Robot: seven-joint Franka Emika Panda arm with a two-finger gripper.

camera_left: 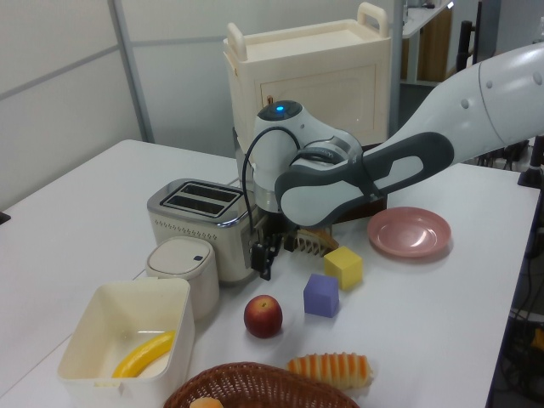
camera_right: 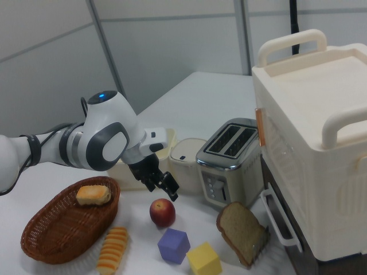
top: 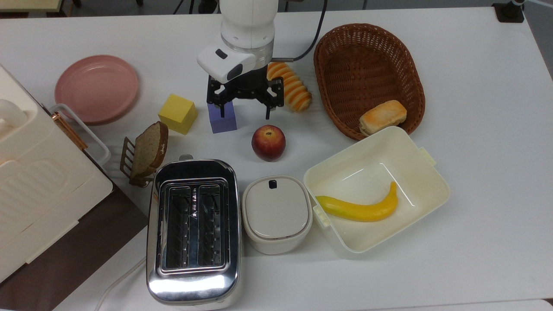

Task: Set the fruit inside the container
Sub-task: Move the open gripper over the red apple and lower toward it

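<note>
On the white bench (top: 475, 86), the red apple (top: 268, 142) sits by itself, well short of the cream-white container (top: 432, 203), which lies to the top view's lower right of it. A yellow banana (top: 360, 208) lies on the container's floor. The hand (top: 244, 114) hangs above the bench just up from the apple in the top view, fingers pointing down and spread wide, holding nothing. From the left view the hand (camera_left: 265, 258) is above and a little to the left view's right of the apple (camera_left: 263, 315), not touching it. In the right view the hand (camera_right: 161, 185) hovers just over the apple (camera_right: 163, 212).

One finger in the top view lies over the purple cube (top: 223, 120), and the yellow cube (top: 177, 113) is just beside that one. A striped bread loaf (top: 295, 90) lies between the arm and the wicker basket (top: 345, 47), which holds a bread roll (top: 382, 116). Nearer the top view's lower edge stand a chrome toaster (top: 193, 233) and a small lidded white pot (top: 276, 214), side by side. A slice of brown bread (top: 149, 149) leans on a small rack, and a pink plate (top: 96, 87) rests toward the top view's left.
</note>
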